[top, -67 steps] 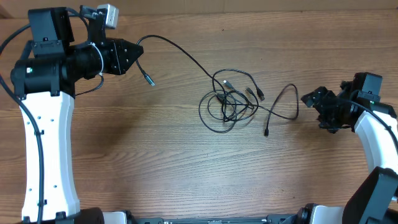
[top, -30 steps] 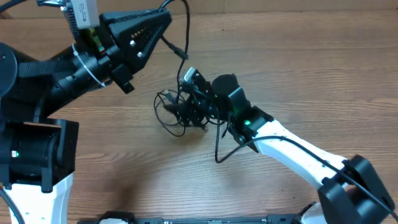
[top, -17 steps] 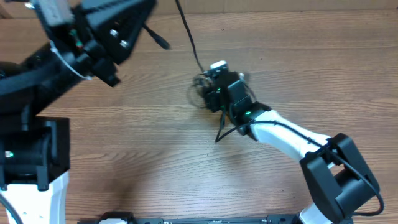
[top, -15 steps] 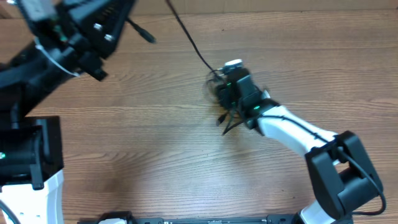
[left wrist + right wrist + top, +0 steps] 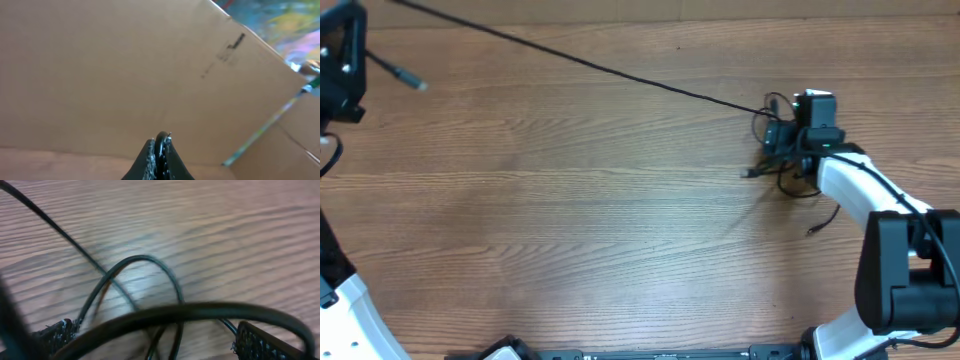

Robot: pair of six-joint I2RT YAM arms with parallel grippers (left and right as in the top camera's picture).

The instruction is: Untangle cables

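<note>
Place: likely a robotics lab
Bench: wood-grain table (image 5: pixel 570 220), robot arm (image 5: pixel 860 190) reaching over it
Backdrop: bare cardboard panels (image 5: pixel 100 65)

We see a wooden table (image 5: pixel 570 220) filling nearly all of the overhead view, its mid-brown grain running left to right. A narrow paler strip (image 5: pixel 720 8) runs along its far edge. Close up, the wood carries a soft whitish sheen (image 5: pixel 135 240) of reflected light. From the left wrist we face a broad tan cardboard panel (image 5: pixel 100 70), with faint dark marks (image 5: pixel 232 45) near its slanting upper edge. A second tan panel (image 5: pixel 295 145) sits at lower right. Above both we make out only a blurred patch of blue and yellow (image 5: pixel 285 20).
</note>
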